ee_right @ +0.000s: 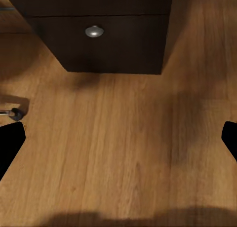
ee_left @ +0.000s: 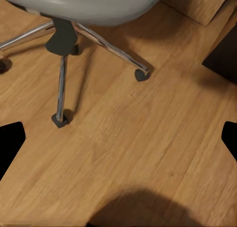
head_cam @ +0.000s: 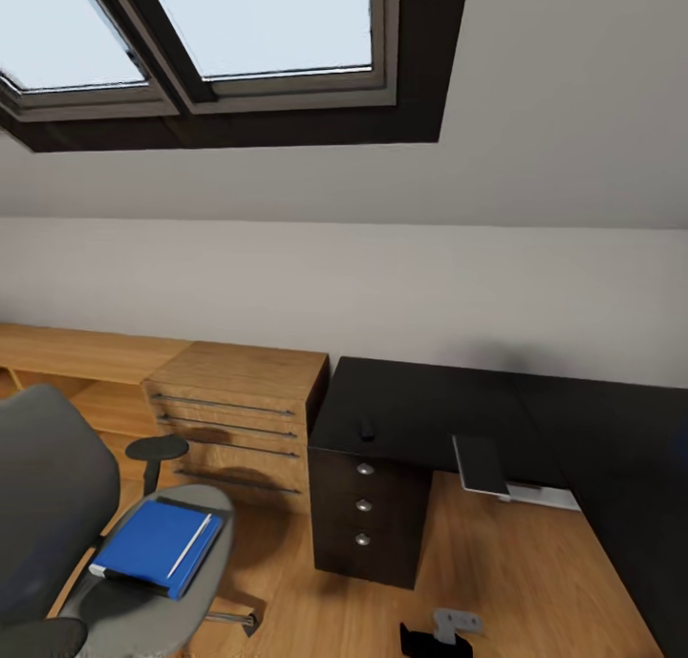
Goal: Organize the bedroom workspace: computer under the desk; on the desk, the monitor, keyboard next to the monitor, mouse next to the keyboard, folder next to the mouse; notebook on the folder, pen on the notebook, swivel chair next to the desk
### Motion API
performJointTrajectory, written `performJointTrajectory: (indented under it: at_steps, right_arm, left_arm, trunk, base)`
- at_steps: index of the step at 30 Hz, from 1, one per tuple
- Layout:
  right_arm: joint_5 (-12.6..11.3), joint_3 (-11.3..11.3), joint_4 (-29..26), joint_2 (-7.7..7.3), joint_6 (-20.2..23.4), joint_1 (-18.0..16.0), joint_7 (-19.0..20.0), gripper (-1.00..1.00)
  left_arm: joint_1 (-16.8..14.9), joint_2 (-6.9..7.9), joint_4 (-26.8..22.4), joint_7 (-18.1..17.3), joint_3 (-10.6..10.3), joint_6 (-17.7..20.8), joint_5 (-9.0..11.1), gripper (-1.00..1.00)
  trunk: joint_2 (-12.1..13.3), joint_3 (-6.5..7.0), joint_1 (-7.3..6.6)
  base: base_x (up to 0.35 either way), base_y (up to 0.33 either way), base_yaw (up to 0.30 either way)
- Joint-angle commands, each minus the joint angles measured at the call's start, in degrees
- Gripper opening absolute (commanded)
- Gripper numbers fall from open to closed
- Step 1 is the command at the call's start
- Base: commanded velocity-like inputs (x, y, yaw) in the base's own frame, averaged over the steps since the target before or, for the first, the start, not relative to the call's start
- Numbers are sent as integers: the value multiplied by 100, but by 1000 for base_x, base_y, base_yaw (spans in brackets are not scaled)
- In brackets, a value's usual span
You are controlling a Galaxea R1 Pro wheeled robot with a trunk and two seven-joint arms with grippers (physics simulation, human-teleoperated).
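Head view first: the swivel chair (head_cam: 57,505) sits low on my left, matte grey seat and tall curved back, and the bright blue folder (head_cam: 153,543) lies flat on that seat with the thin pale pen (head_cam: 190,545) lying on it. Ahead is the table (head_cam: 449,410), glossy black top, its 3-drawer unit (head_cam: 368,510) studded with round silver knobs. The small black mouse (head_cam: 367,430) rests on the table near the front edge. At the table's front edge, something flat with a dark face and white edge overlaps the top; I judge it's the monitor, not sure. A light wooden chest of drawers (head_cam: 239,414) stands beside the table.

Left wrist: my left hand (ee_left: 118,138) hovers over wood-grain floor (ee_left: 138,153), fingertips spread wide, empty. Chrome legs and black casters (ee_left: 141,74) of the chair lie ahead.

Right wrist: my right hand (ee_right: 118,138) is spread and empty too, facing the drawer unit's lowest knob (ee_right: 94,31).

Risk: the chair rolls on casters, so nudging the seat while reaching could carry the folder away, and the pen may roll off if I tilt the folder.
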Motion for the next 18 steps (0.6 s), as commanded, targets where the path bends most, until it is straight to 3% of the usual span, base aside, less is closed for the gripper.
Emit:
performJointTrajectory:
  at_steps: [1, 18]
  right_arm:
    - [-47, 51, 3, -1, -37, -4, -23, 100]
    - [-42, 57, 5, -6, -119, -4, -23, 100]
  left_arm:
    - [-6, 3, 9, -28, -46, -18, 61, 100]
    - [-6, -1, 9, -29, -53, -13, 49, 100]
  trunk:
    - [-6, -8, 1]
    - [-6, -34, 1]
  base:
    - [0, 0, 264]
    - [0, 0, 264]
